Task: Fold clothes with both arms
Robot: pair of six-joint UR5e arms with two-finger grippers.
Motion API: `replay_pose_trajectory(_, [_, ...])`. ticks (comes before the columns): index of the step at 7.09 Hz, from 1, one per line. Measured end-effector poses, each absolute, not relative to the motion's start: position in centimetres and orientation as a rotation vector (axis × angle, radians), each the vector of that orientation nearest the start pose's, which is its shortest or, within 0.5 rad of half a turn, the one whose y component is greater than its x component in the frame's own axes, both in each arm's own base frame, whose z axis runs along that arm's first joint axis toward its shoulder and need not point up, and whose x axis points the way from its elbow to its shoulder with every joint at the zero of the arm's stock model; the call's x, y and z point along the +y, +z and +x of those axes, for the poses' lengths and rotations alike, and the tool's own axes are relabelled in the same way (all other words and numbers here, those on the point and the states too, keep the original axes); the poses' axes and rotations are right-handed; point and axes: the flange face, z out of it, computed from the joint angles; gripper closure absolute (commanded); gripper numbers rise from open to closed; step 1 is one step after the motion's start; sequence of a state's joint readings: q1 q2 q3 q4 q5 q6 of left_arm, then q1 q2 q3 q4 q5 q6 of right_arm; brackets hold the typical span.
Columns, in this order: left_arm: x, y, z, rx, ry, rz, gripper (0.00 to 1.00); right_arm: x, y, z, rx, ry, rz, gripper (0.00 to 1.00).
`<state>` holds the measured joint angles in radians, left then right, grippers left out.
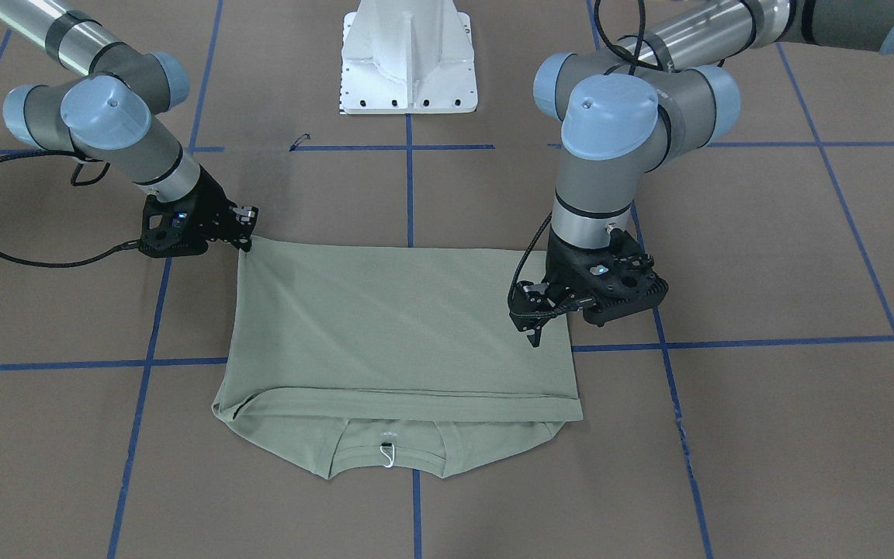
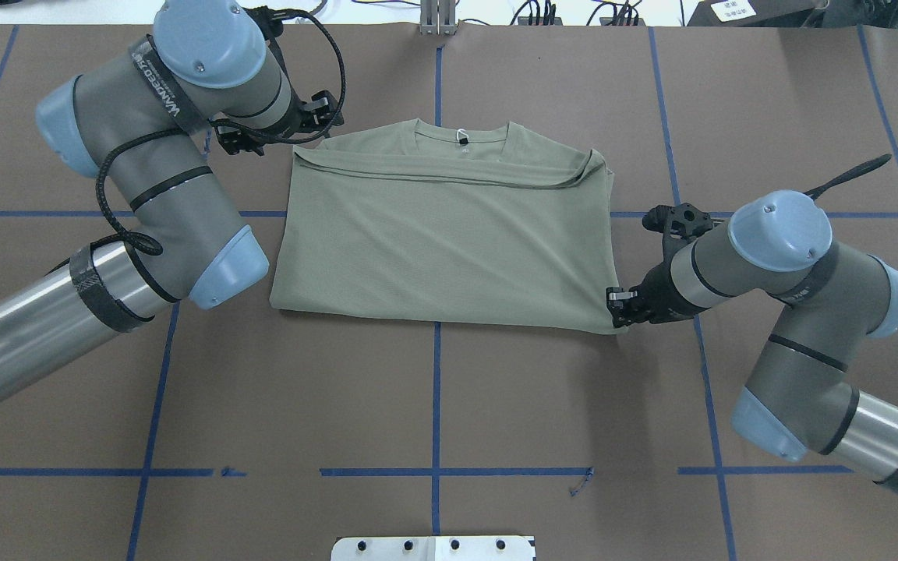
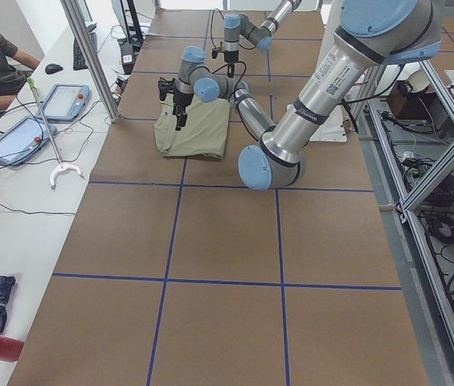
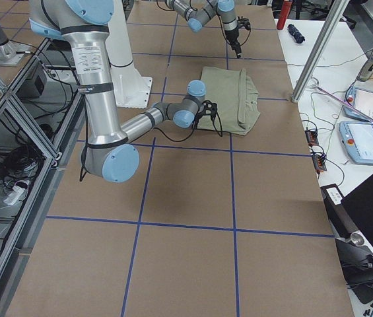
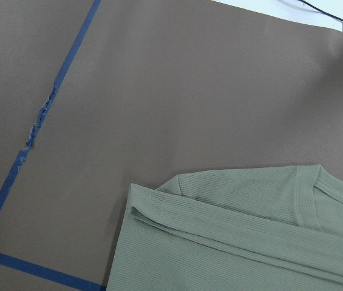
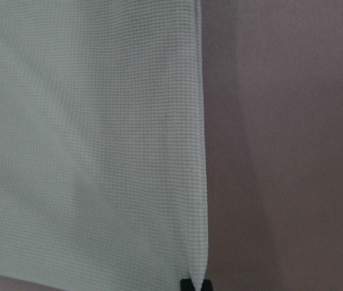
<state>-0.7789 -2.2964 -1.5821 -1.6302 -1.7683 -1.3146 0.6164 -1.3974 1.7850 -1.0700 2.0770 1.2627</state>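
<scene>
Pinching the near corner of the shirt on the robot's right side, the right gripper is pressed together on the fabric, while the left gripper hangs just above the shirt's far left edge with its prongs wide open on nothing. One shirt lies folded flat on the table between two arms, collar away from the robot. It looks light, soft and limp, likely to sag and slide, so corners and folded edges seem the best holds.
</scene>
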Motion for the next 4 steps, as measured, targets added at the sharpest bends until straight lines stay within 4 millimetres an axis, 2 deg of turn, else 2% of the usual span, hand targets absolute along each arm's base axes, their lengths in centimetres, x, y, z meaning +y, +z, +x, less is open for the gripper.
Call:
replay_pose_trajectory(2, [-57.6,21.1,42.7,0.787,-0.411,0.229,0.0,-33.0,42.5,-38.3,-0.978,-0.007,-0.095,1.0])
replay_pose_trajectory(4, [-57.4,21.1,42.7,0.787,-0.41,0.232,0.0,-25.8,42.7,-35.1,-0.976,-0.116,-0.217,1.0])
